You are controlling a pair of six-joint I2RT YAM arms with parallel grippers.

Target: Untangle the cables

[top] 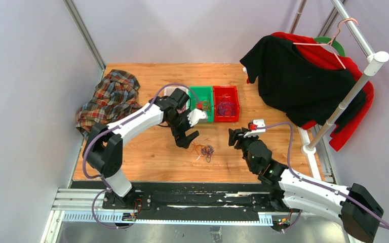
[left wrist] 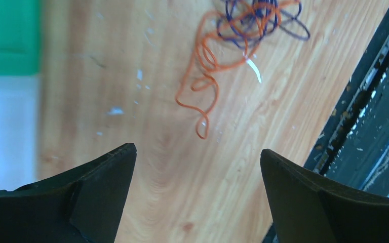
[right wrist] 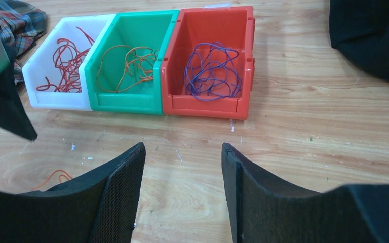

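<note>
Reaching ahead of your wide-open left gripper (left wrist: 197,149), pinch only the loose orange cable (left wrist: 201,48), before the purple tangle (left wrist: 248,20).

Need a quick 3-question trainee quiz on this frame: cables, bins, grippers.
1. True or false: the tangle of orange and purple cables lies inside a bin.
2. Which cable colour is in the red bin? A orange, B purple, C dark red.
3. Fill in: the left gripper and the right gripper both stand ____, holding nothing.
Key: 1 false; 2 B; 3 open.
</note>
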